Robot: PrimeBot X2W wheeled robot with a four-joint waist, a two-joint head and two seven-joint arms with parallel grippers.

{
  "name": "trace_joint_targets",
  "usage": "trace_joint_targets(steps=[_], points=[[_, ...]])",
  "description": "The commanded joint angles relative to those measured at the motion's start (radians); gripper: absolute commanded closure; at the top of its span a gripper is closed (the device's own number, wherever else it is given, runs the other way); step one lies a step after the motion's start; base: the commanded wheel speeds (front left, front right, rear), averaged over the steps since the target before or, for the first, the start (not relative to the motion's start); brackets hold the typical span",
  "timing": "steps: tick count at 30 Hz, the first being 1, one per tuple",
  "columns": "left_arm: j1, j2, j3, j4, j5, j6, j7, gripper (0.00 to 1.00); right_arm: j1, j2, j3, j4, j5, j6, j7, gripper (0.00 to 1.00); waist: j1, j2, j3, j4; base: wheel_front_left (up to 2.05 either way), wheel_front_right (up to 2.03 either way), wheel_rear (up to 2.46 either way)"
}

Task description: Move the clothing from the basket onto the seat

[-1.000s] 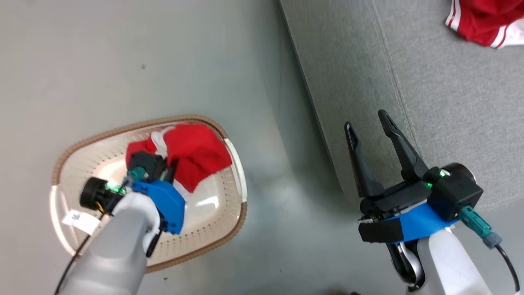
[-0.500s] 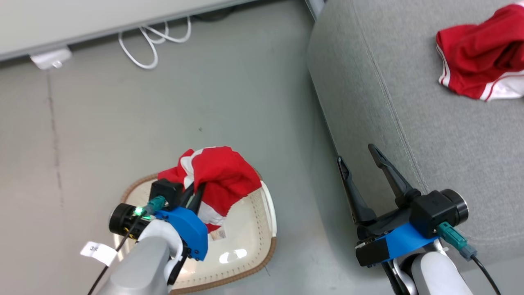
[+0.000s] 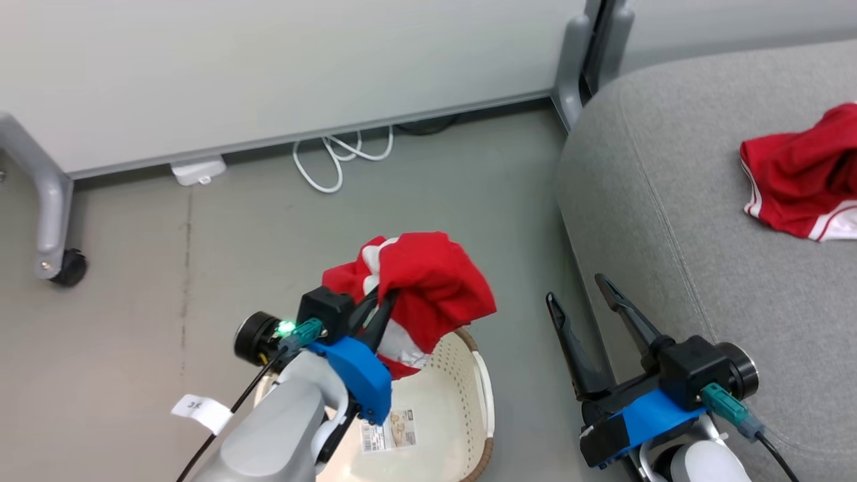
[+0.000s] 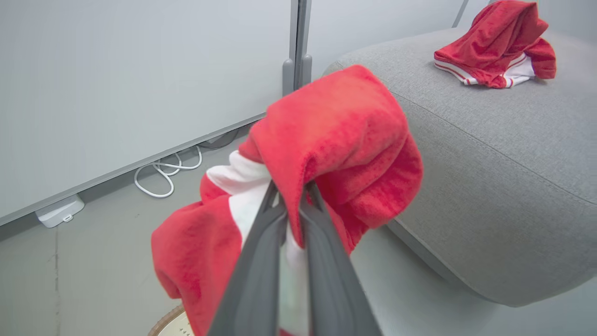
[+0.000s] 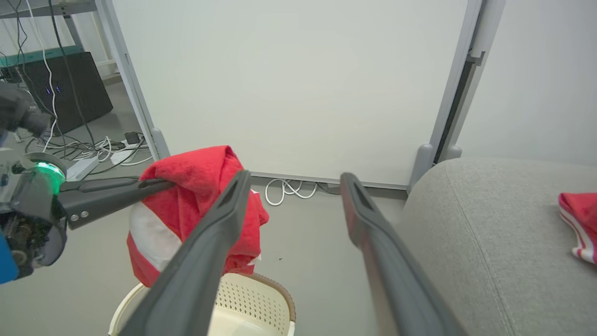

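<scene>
**Clothing [image 3: 435, 281] pinched in the left gripper over the basket, the rest on the seat**

One red garment [image 4: 340, 135] with white panels is pinched between the pressed-together fingers of the left gripper [image 3: 385, 299]. It drapes over the fingertips and hangs down on both sides. In the head view it hangs over the far end of the basket [image 3: 486, 402], which stands on the grey floor [image 3: 167, 268] near the seat [image 3: 703, 254]. Whether its lowest fold touches the rim cannot be told. The second garment [image 3: 797, 177], red with white stripes along its edge, lies crumpled on top of the seat, well apart from the held one.

The left arm's pale forearm [image 3: 268, 435] slants up from the bottom edge of the head view across the basket. Its blue wrist bracket [image 3: 355, 375] sits just behind the fingers, which point towards the white partition [image 3: 268, 67]. The right gripper [image 3: 576, 289] hovers over the floor at the seat's front edge with its fingers spread wide, holding nothing and pointing much the same way.

A printed sticker [image 3: 388, 432] lies on the basket's inside bottom; its picture and lettering are too small to read. A white paper tag [image 3: 201, 410] on the left wrist's cable bears a short dark mark, also illegible. Loops of white cable [image 3: 335, 161] lie on the floor under the partition.
</scene>
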Motion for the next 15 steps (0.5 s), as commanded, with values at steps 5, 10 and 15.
trace_joint_targets(steps=[5, 10, 15], points=[[-0.05, -0.008, -0.051, -0.037, -0.032, 0.0, -0.004, 1.0, 0.029, -0.001, 0.013, 0.011, 0.009, 0.0, 0.011, 0.0, 0.0002, -0.0001, -0.059, 0.039, 0.0, 0.0, 0.0], [-0.092, -0.012, -0.085, -0.056, -0.064, 0.0, 0.001, 1.0, 0.037, -0.001, 0.023, 0.024, 0.017, 0.0, 0.018, 0.0, 0.0002, -0.0001, -0.09, 0.059, 0.0, 0.0, 0.0], [-0.139, -0.016, -0.109, -0.072, -0.083, 0.0, 0.01, 1.0, 0.031, -0.001, 0.034, 0.035, 0.019, 0.0, 0.027, 0.0, 0.0002, -0.0001, -0.101, 0.077, 0.0, 0.0, 0.0]])
